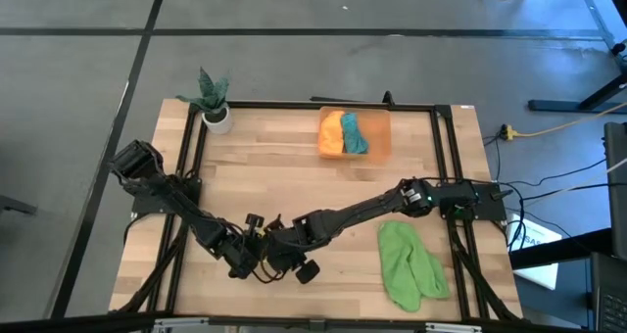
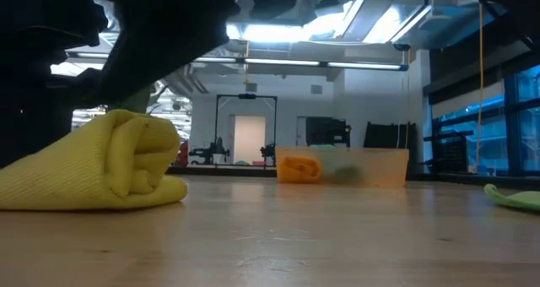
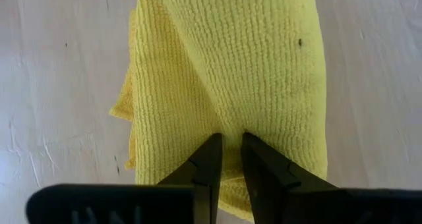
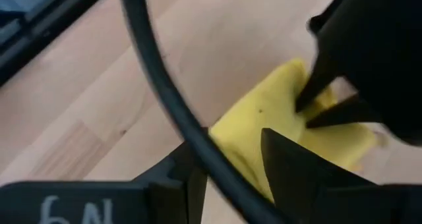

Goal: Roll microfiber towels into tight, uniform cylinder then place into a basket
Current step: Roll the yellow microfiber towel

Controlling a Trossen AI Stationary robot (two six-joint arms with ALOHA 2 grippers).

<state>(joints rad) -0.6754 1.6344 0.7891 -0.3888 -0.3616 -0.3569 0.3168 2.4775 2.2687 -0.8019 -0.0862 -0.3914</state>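
A yellow towel (image 2: pixel 101 165) lies as a loose, thick roll on the table near its front edge, left of the middle. The two arms hide it in the high view. My left gripper (image 3: pixel 231 141) is shut on its top surface. My right gripper (image 4: pixel 231 145) stands open just over one end of the yellow towel (image 4: pixel 264 118), opposite the left gripper, and a black cable crosses in front of it. The orange basket (image 1: pixel 377 137) at the table's far edge holds an orange towel (image 1: pixel 331 135) and a teal towel (image 1: pixel 355 134). A light green towel (image 1: pixel 411 264) lies crumpled at the near right. My left gripper pinches a raised fold of the yellow towel's outer layer (image 3: pixel 231 126) between its two fingertips, close to the end of the roll nearest the wrist. The fingers slant steeply down onto it from above. The roll rests on the table. Whether my right gripper touches the towel, I cannot tell.
A white pot with a green plant (image 1: pixel 214 103) stands at the far left corner. A black frame (image 1: pixel 446 157) runs along the table's edges. Bare wood lies between the basket and the grippers.
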